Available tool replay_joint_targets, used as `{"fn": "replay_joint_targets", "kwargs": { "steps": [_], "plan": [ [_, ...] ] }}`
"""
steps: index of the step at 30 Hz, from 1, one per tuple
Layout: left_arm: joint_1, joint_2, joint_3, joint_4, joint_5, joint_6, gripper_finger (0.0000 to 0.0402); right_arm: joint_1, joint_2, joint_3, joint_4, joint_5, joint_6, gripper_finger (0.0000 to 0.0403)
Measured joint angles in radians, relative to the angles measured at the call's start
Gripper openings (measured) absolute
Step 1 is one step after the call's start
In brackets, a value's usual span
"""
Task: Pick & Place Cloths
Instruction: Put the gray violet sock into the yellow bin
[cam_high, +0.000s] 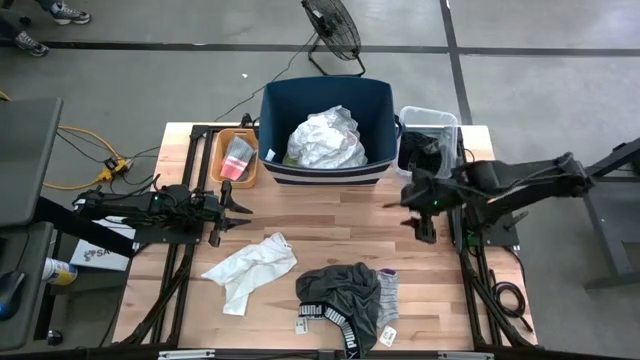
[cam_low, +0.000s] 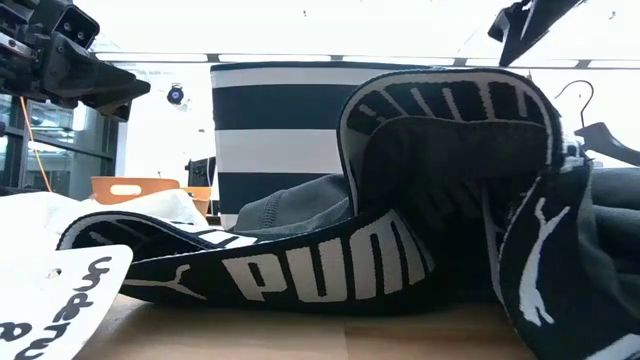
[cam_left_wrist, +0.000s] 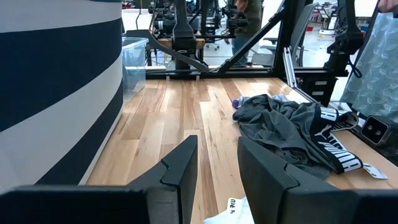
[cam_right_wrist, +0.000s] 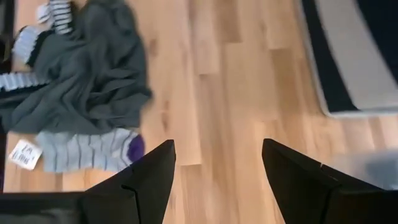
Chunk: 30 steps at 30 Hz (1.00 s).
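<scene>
A thin white cloth lies crumpled on the wooden table near the left. Dark grey shorts with a lettered waistband lie near the front edge, with grey striped socks beside them. Another white cloth rests inside the navy bin. My left gripper hovers level at the table's left, open, with nothing between its fingers. My right gripper hangs above the table's right part, tipped down, open over bare wood beside the socks.
A small orange tray stands left of the bin. A clear box with dark things stands to the bin's right. Bare wood lies between the two grippers. A fan stands on the floor beyond the table.
</scene>
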Motion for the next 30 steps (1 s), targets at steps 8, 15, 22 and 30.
{"fn": "replay_joint_targets", "kwargs": {
  "steps": [8, 15, 22, 30],
  "plan": [
    [0.000, 0.000, 0.000, 0.000, 0.000, 0.000, 0.0113, 0.114, 0.092, 0.000, 0.104, -0.044, -0.127, 0.0233],
    [0.000, 0.000, 0.000, 0.000, 0.000, 0.000, 0.0113, 0.165, 0.226, 0.000, 0.123, -0.066, 0.132, 0.0233],
    [0.000, 0.000, 0.000, 0.000, 0.000, 0.000, 0.0113, 0.241, 0.366, 0.000, 0.118, -0.175, 0.552, 0.0233],
    [0.000, 0.000, 0.000, 0.000, 0.000, 0.000, 0.0113, 0.309, 0.492, 0.000, 0.118, -0.126, 0.785, 0.0233]
  ]
}}
